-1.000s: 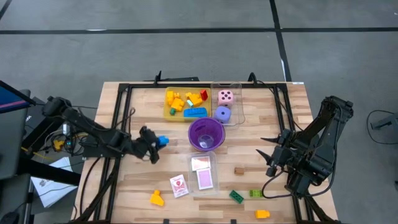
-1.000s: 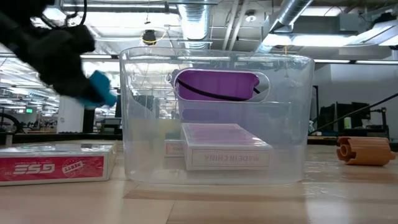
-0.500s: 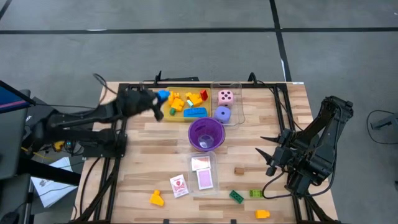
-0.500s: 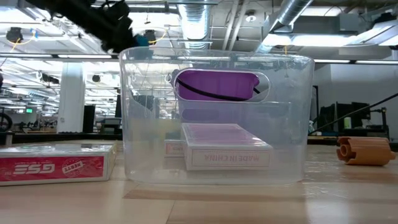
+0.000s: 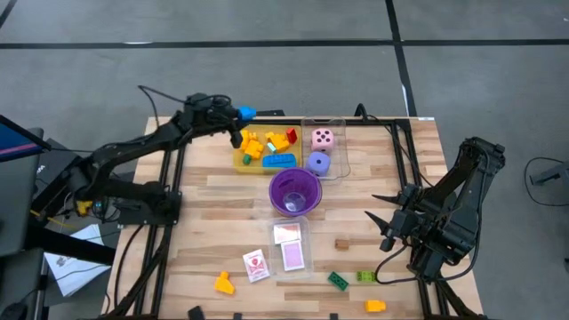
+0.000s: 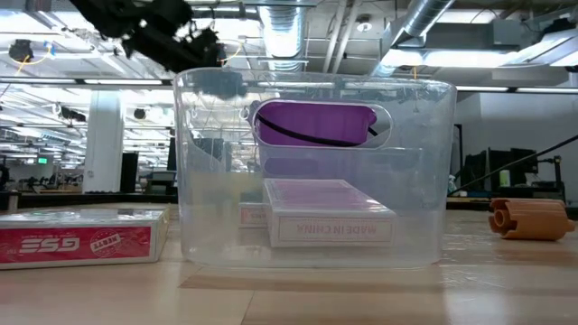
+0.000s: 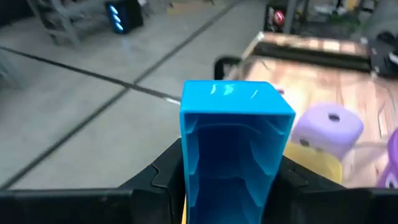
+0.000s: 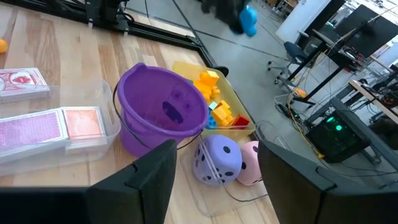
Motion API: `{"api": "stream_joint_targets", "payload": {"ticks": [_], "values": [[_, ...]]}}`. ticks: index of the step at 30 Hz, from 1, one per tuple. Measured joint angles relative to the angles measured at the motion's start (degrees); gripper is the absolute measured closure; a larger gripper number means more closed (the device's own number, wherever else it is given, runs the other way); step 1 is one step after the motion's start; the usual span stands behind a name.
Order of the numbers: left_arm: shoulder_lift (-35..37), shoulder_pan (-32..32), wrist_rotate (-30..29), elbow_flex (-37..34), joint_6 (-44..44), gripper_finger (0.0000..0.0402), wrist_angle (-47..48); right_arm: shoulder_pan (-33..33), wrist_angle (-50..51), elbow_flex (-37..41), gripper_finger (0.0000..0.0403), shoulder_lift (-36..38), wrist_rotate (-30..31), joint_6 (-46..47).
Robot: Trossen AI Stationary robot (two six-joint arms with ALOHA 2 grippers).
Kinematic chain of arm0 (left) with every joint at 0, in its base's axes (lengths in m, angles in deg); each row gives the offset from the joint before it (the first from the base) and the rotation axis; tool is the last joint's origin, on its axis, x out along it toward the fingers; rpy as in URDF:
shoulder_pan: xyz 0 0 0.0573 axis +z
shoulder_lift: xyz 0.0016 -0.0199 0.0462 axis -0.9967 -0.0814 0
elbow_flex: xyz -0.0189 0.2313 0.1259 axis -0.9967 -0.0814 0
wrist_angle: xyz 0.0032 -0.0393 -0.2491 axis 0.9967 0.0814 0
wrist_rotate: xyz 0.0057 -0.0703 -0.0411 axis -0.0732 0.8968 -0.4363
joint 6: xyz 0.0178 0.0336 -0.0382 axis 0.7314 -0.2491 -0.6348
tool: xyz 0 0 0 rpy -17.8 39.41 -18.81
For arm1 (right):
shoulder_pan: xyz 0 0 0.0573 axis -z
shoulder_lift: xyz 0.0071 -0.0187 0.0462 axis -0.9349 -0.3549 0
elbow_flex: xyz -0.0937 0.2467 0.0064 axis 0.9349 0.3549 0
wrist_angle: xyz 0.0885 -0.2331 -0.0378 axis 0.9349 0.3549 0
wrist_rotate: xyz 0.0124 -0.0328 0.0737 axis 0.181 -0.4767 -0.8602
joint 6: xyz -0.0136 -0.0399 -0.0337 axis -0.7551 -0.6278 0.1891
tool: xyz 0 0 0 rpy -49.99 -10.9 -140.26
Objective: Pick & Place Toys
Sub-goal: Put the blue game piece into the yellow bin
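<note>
My left gripper point(image 5: 238, 115) hangs high over the table's far edge, just beyond the far left corner of the yellow tray point(image 5: 238, 161). It is shut on a blue brick point(image 7: 233, 124), which also shows in the high view as the blue brick point(image 5: 246, 112). The yellow tray holds several bricks in yellow, orange, blue, green and red. My right gripper point(image 5: 384, 222) waits open at the table's right side, with nothing between its fingers point(image 8: 155, 180). Loose toys lie near the front edge: a yellow brick point(image 5: 224, 284), two green bricks point(image 5: 338, 281) and an orange brick point(image 5: 375, 306). My left gripper pinches the blue brick by two opposite sides point(image 7: 186, 155) between its two fingers. The fingers come nearly level from the table's left side. The brick sticks out past the fingertips and is lifted clear of the table and the tray.
A clear tray point(image 5: 336, 124) at the back holds a pink die point(image 5: 323, 138) and a purple die point(image 5: 317, 163). A purple cup point(image 5: 294, 191) stands mid-table. In front of it a clear tray point(image 5: 291, 246) holds cards, with a white-red card pack point(image 5: 256, 265) beside it. A brown piece point(image 5: 342, 244) lies to the right.
My left gripper has swung from the table's left middle toward the far edge and risen, carrying the blue brick to just beyond the yellow tray's far left corner. It has turned as it went and stayed shut on the brick.
</note>
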Motion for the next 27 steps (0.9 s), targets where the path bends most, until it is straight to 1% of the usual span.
{"api": "stream_joint_targets", "payload": {"ticks": [7,12,15,22,27], "values": [[-10.6,-0.2,4.6,0.0,0.5,0.0274,-0.6,0.0,0.0,0.0,0.0184,0.0,0.0,0.0],[-15.3,-0.2,9.8,0.0,0.5,0.0274,-0.5,0.0,0.0,0.0,0.0184,0.0,1.0,0.2],[-16.9,-0.4,12.7,0.0,0.6,0.0274,2.7,0.1,0.0,0.0,0.0184,0.0,1.1,0.5],[-17.3,-3.1,12.8,0.0,6.6,0.0274,14.3,0.9,0.0,0.0,0.0184,0.0,1.3,0.6],[-17.3,-4.8,12.3,0.0,7.4,0.0273,16.3,1.4,0.0,0.0,0.0184,0.0,1.2,0.7]]}}
